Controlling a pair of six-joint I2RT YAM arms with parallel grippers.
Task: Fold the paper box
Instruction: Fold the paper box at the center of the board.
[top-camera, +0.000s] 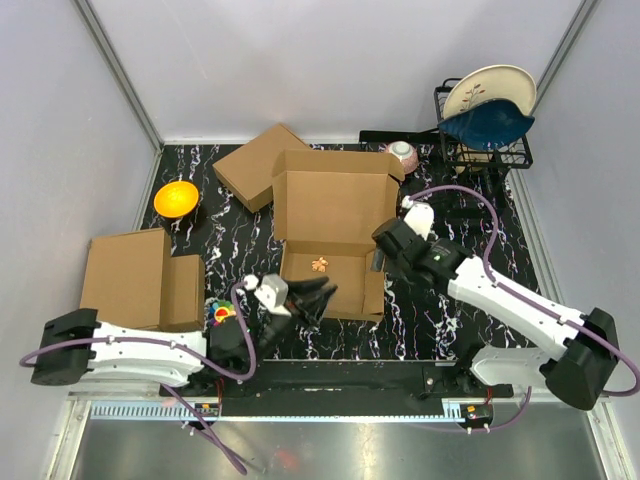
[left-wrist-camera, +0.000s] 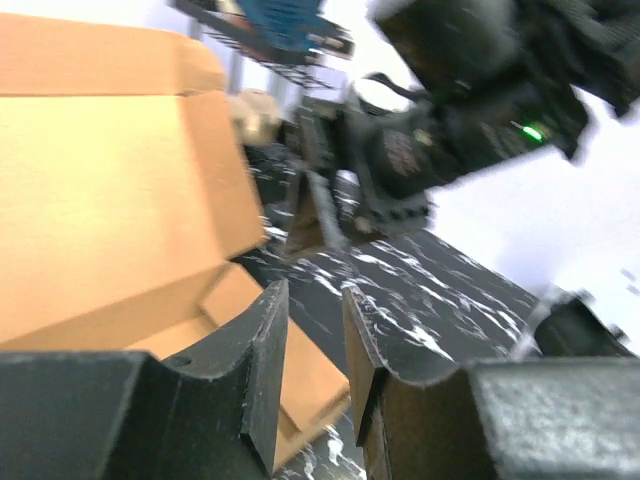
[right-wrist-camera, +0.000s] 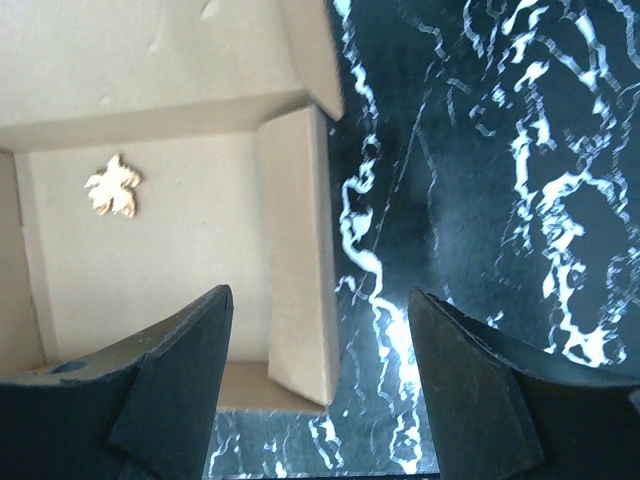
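The paper box (top-camera: 330, 205) is brown corrugated cardboard in the middle of the table. Its lid stands open toward the back, and a small leaf shape (top-camera: 319, 265) lies on its floor. My left gripper (top-camera: 316, 297) is at the box's front wall. In the left wrist view the left gripper (left-wrist-camera: 313, 290) is open by a narrow gap with nothing in it, and the box (left-wrist-camera: 110, 200) lies to its left. My right gripper (top-camera: 381, 256) is at the box's right side. The right gripper (right-wrist-camera: 320, 295) is open wide above the right side wall (right-wrist-camera: 295, 250) without touching it.
A smaller cardboard box (top-camera: 258, 165) lies at the back left, with an orange bowl (top-camera: 176, 198) beside it. An open cardboard box (top-camera: 140, 280) stands at the left. A black dish rack (top-camera: 485, 140) with plates and a pink cup (top-camera: 403, 154) stand at the back right.
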